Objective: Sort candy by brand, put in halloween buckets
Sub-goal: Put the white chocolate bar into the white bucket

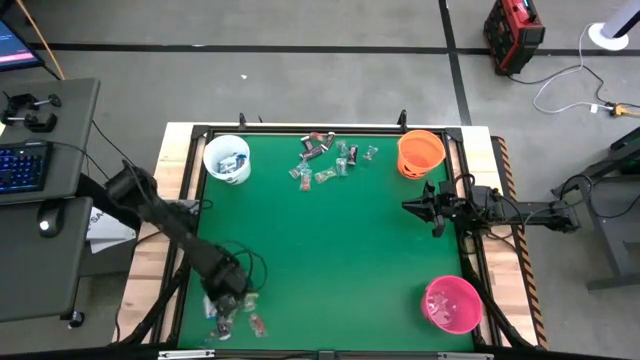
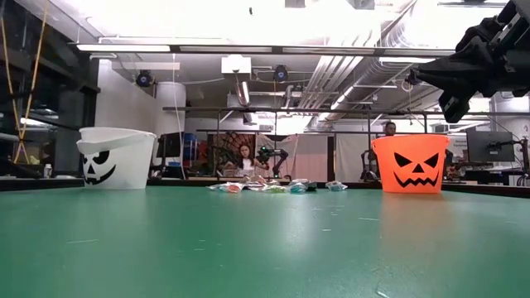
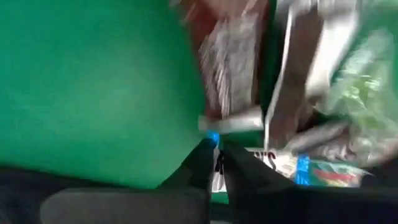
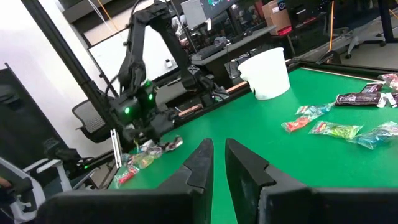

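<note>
A small heap of candy (image 1: 240, 322) lies near the table's near left corner. My left gripper (image 1: 226, 303) is down over it, shut on a blue-and-white sweet (image 3: 273, 163); red-brown and greenish wrappers (image 3: 230, 56) lie just beyond the fingers. A larger scatter of candy (image 1: 330, 155) lies at the far middle. The white bucket (image 1: 227, 158) stands far left, the orange bucket (image 1: 420, 152) far right, the pink bucket (image 1: 452, 303) near right. My right gripper (image 1: 410, 206) hangs above the table's right side, shut and empty, pointing left. My left gripper pinches the blue-and-white sweet by one end of its wrapper (image 3: 217, 163) between its two fingertips (image 3: 200, 163). The fingers come from above, pointing down. The rest of the wrapper sticks out to one side among the other sweets; whether it is off the table I cannot tell.
The green tabletop (image 1: 340, 250) is bare in the middle between the two candy heaps. A raised black rim (image 1: 330, 128) runs round the table. A desk with keyboard and mouse (image 1: 30, 170) stands to the left. People sit in the room beyond (image 2: 245, 157).
</note>
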### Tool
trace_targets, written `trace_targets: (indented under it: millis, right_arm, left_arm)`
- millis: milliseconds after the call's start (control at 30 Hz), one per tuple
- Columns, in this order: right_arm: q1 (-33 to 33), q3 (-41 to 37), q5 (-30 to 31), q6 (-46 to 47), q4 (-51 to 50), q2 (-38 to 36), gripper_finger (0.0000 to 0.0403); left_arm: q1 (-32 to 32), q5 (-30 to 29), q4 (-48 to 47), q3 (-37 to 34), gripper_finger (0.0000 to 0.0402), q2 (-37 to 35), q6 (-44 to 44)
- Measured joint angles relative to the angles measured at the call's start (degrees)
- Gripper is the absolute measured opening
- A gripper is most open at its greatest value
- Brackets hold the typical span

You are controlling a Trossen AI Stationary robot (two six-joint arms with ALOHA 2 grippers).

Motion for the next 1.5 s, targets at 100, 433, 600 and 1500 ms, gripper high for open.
trace_targets:
  millis: [100, 433, 600, 1500]
  right_arm:
    - [0.0, 0.0, 0.0, 0.0, 0.0, 0.0, 0.0035]
    - [0.0, 0.0, 0.0, 0.0, 0.0, 0.0, 0.0035]
    - [0.0, 0.0, 0.0, 0.0, 0.0, 0.0, 0.0035]
    - [0.0, 0.0, 0.0, 0.0, 0.0, 0.0, 0.0035]
  left_arm:
    - [3.7, -1.5, -6.4, 0.5, 0.0005, -7.4, 1.4]
    - [22.9, -27.5, -15.8, 9.8, 0.0000, -30.1, 8.3]
    - [36.7, -42.3, -15.8, 15.8, 0.0000, -30.5, 17.5]
    - [78.4, -52.8, -28.5, 19.3, 0.0084, -16.5, 44.2]
